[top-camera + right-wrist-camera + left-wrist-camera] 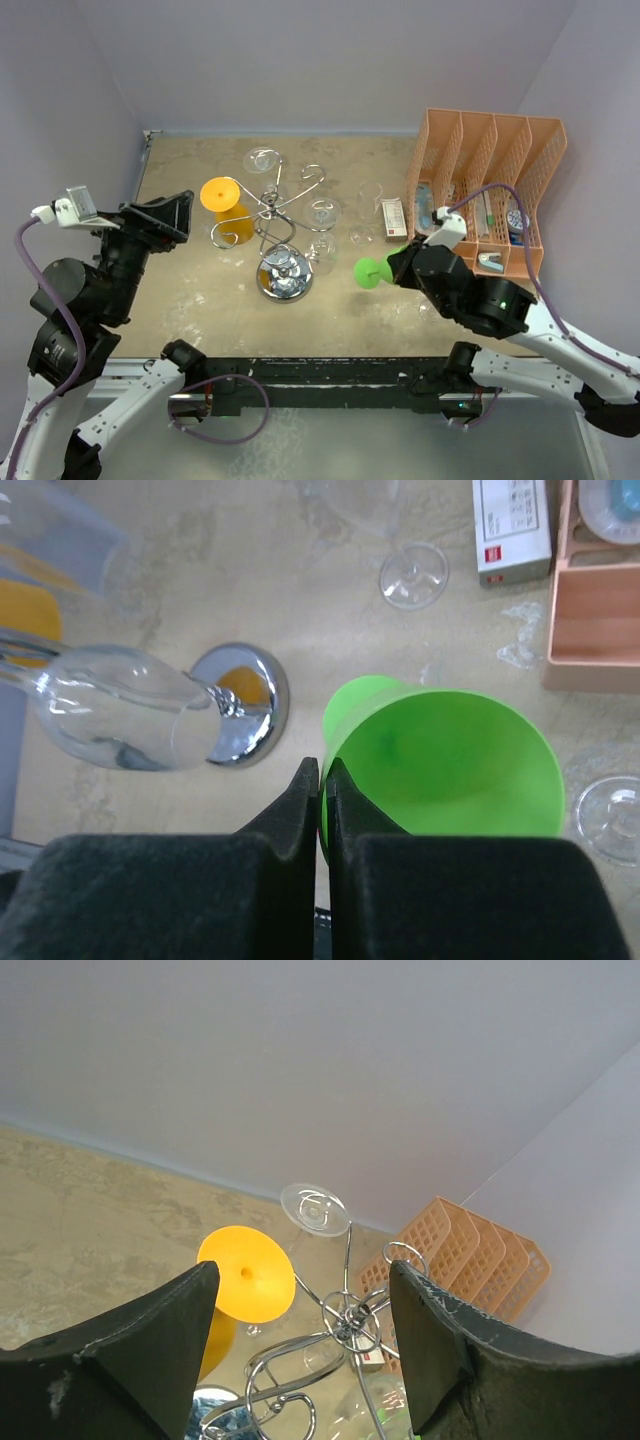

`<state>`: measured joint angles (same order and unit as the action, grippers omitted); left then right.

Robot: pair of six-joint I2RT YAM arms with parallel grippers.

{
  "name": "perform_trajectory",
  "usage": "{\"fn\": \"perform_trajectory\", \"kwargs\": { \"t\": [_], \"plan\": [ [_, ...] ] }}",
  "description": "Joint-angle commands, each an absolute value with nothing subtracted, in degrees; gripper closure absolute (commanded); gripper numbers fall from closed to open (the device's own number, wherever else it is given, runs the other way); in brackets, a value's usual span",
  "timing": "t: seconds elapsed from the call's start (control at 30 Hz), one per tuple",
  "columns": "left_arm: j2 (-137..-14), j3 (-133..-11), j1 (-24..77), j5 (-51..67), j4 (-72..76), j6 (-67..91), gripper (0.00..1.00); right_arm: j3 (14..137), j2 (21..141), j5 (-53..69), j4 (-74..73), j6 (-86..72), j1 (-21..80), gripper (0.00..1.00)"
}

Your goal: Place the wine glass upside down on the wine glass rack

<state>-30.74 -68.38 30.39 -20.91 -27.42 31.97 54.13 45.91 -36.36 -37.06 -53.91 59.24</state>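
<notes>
The chrome wine glass rack (pixel 283 215) stands mid-table on its mirrored disc base (pixel 262 712). A green wine glass (pixel 372 270) lies on its side in the air to the right of the rack. My right gripper (pixel 322 770) is shut on the green glass's rim (pixel 450 760), one finger inside the bowl and one outside. An orange glass (pixel 222 195) hangs upside down on a left arm of the rack. Clear glasses hang at the back (pixel 262 160) and on the right side (pixel 110 705). My left gripper (pixel 303 1272) is open and empty, to the left of the rack and above it.
An orange mesh file organiser (pixel 485 185) with small items fills the back right. A white box (pixel 393 215) lies beside it. Clear glasses (pixel 365 235) stand on the table between rack and organiser, with their feet (pixel 413 575) close to the green glass. Walls enclose the table.
</notes>
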Motion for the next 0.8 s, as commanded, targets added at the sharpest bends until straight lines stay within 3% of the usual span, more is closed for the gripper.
{"fn": "perform_trajectory", "kwargs": {
  "t": [0.0,0.27,0.43,0.6,0.77],
  "plan": [
    [-31.7,-70.1,30.3,-21.3,-24.3,32.7,0.34,58.3,43.4,-44.4,-34.1,-55.1,59.2,1.0],
    [-34.5,-70.3,30.2,-12.2,-20.1,32.7,0.33,58.9,37.8,-52.1,-25.9,-53.8,59.2,1.0],
    [-37.7,-71.3,30.2,-7.0,-19.2,34.5,0.33,56.1,32.7,-51.8,-9.0,-41.8,59.2,1.0],
    [-40.6,-71.3,30.3,-1.2,-16.2,37.4,0.34,55.2,30.8,-54.9,-1.2,-39.1,59.2,1.0],
    [-41.5,-68.6,30.2,3.9,-8.0,43.8,0.34,52.9,28.4,-50.6,12.5,-35.0,59.2,1.0]
  ]
}}
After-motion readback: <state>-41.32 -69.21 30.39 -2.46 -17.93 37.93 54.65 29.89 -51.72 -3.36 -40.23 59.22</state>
